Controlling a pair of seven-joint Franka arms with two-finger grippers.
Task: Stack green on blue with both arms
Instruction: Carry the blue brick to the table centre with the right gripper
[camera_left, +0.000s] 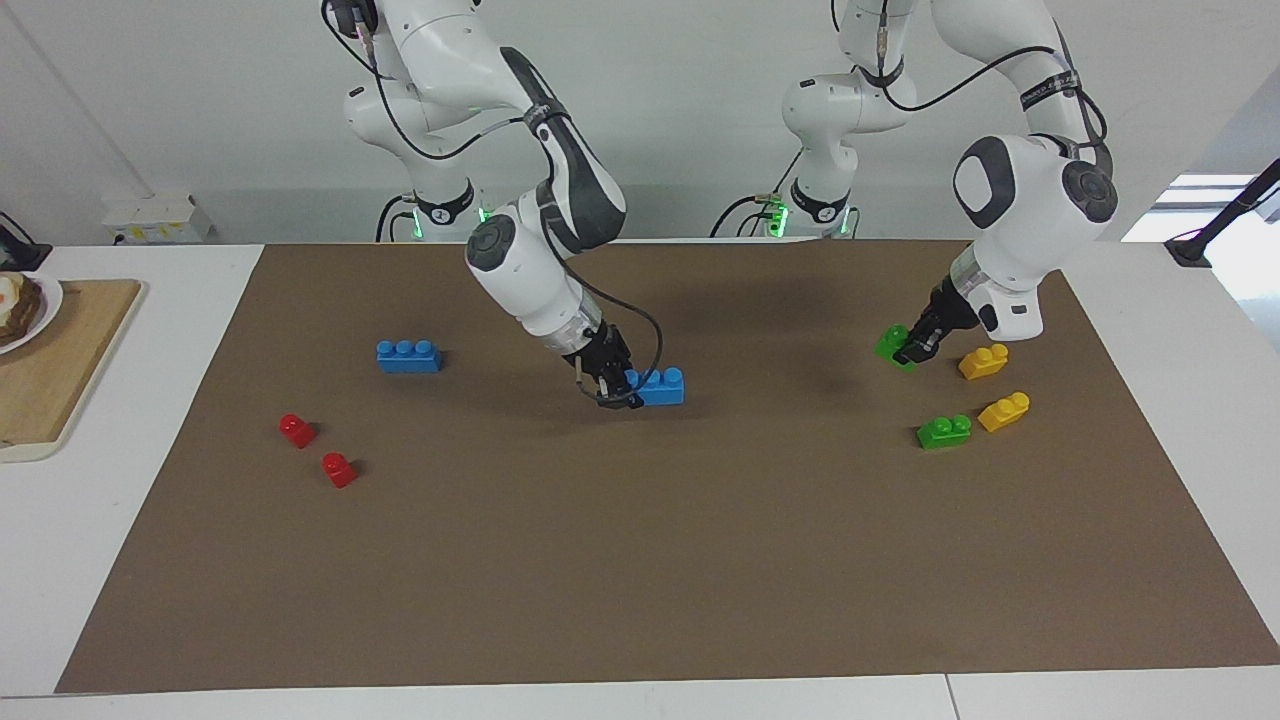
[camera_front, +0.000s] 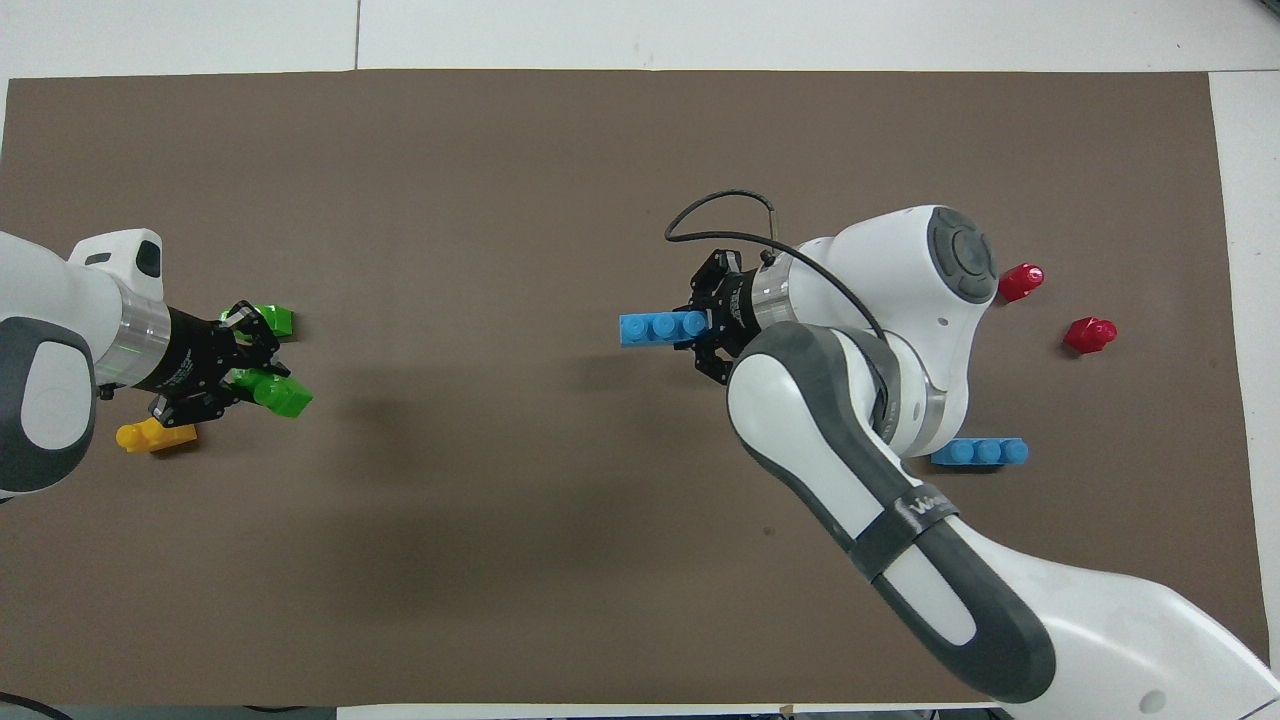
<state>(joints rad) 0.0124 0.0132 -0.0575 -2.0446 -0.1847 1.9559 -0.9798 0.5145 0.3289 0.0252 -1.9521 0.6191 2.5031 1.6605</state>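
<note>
My right gripper (camera_left: 622, 388) is shut on one end of a blue three-stud brick (camera_left: 660, 386) and holds it low over the middle of the brown mat (camera_left: 640, 560); the brick also shows in the overhead view (camera_front: 660, 327), as does the right gripper (camera_front: 702, 328). My left gripper (camera_left: 912, 350) is shut on a tilted green two-stud brick (camera_left: 890, 343), well above the mat at the left arm's end, and both show from overhead, the left gripper (camera_front: 240, 385) and the green brick (camera_front: 282, 394). A second green brick (camera_left: 944, 431) and a second blue brick (camera_left: 409, 356) lie on the mat.
Two yellow bricks (camera_left: 983, 361) (camera_left: 1004, 411) lie beside the left gripper. Two red one-stud bricks (camera_left: 296, 429) (camera_left: 339, 469) lie toward the right arm's end. A wooden board (camera_left: 60, 370) stands off the mat at that end.
</note>
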